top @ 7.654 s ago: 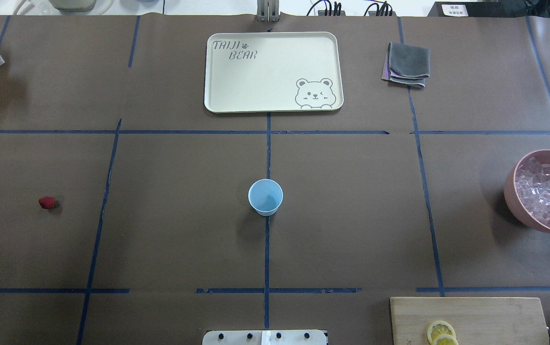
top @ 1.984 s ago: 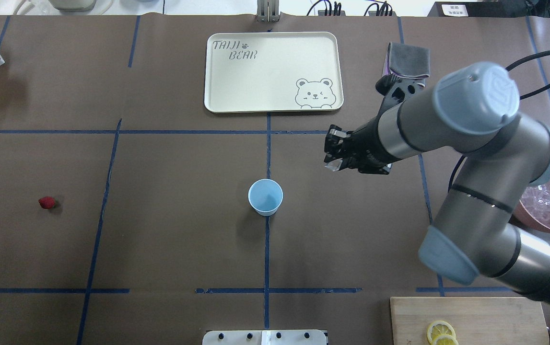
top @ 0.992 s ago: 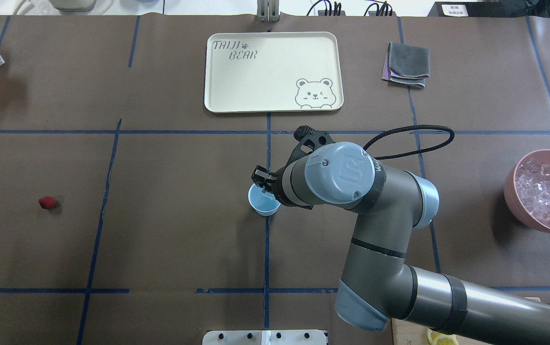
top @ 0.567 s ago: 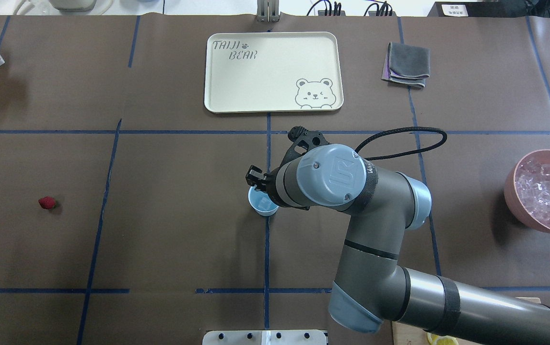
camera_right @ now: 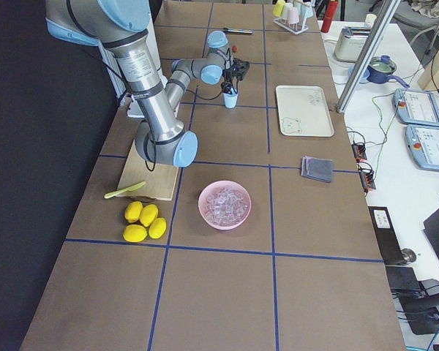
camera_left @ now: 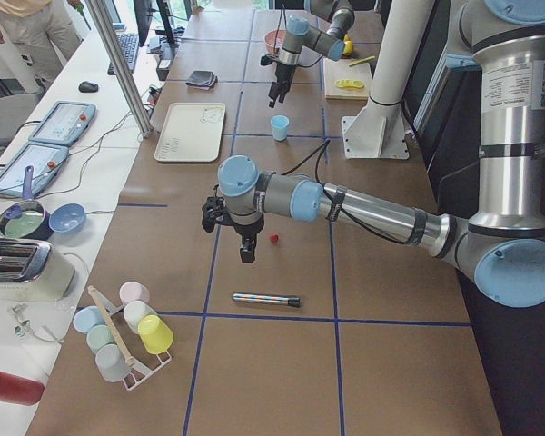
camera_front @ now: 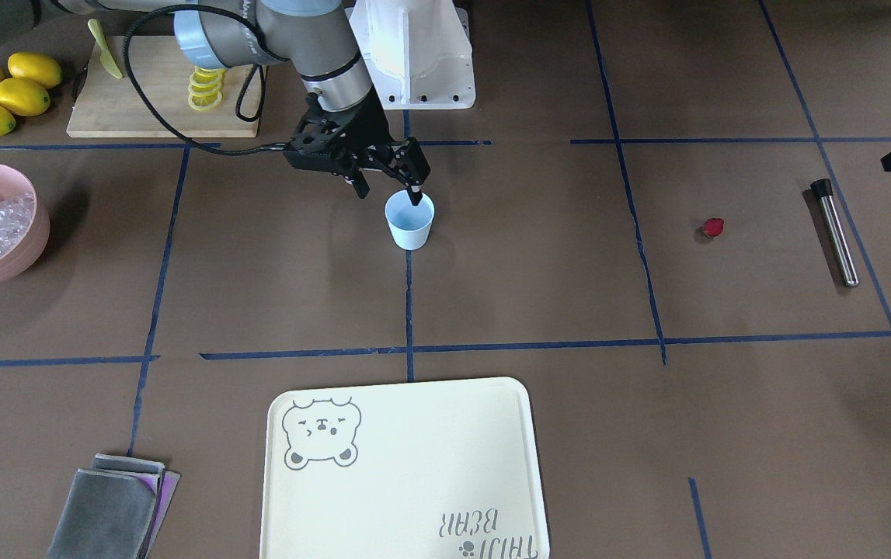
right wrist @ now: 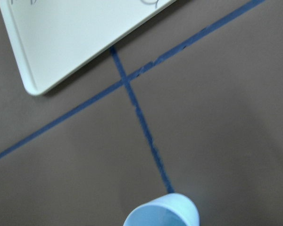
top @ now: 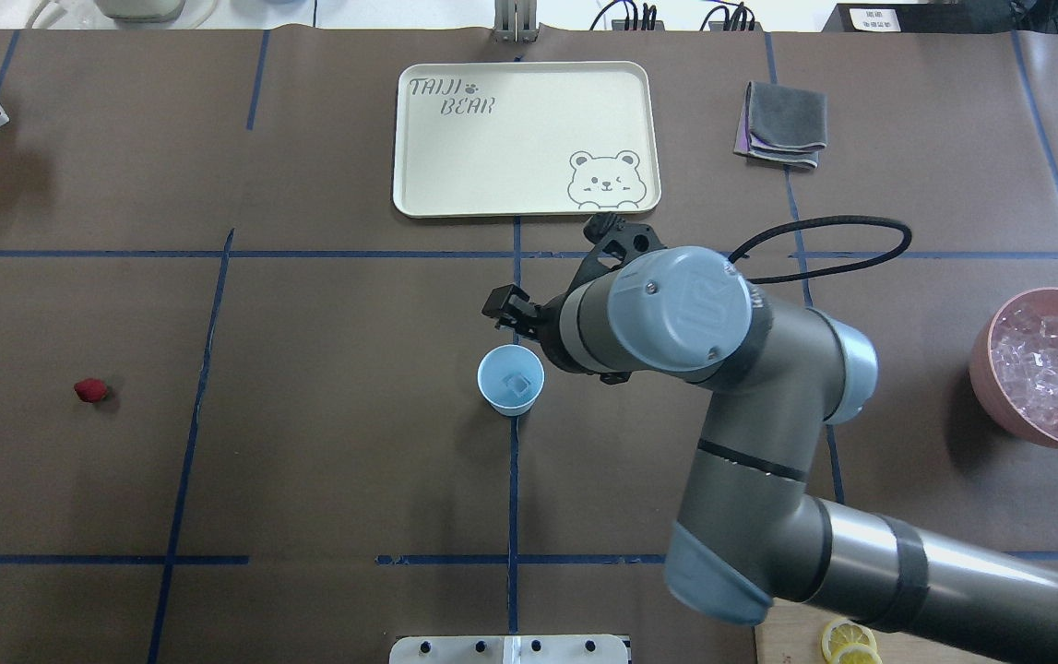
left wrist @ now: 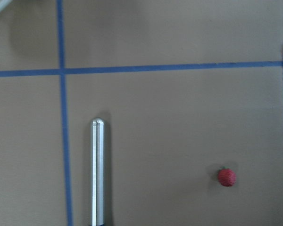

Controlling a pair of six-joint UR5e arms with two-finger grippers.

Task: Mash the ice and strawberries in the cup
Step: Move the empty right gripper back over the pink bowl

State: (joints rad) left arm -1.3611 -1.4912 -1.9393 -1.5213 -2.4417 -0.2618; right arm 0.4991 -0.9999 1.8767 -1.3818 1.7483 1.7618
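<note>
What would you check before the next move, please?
1. Ice in the small pale blue plastic cup: ok. One clear ice cube lies inside.
2. Cup upright: ok. It stands upright on the brown table cover.
3. Right gripper empty: ok. Its fingers are spread with nothing between them.
4. Small dark-red strawberry free to pick: ok. It lies alone on the table, apart from the steel rod with a black end.
5. Left gripper centred over the strawberry: not ok. The left wrist view shows the berry off toward the lower right.
6. Left gripper open: ok.
</note>
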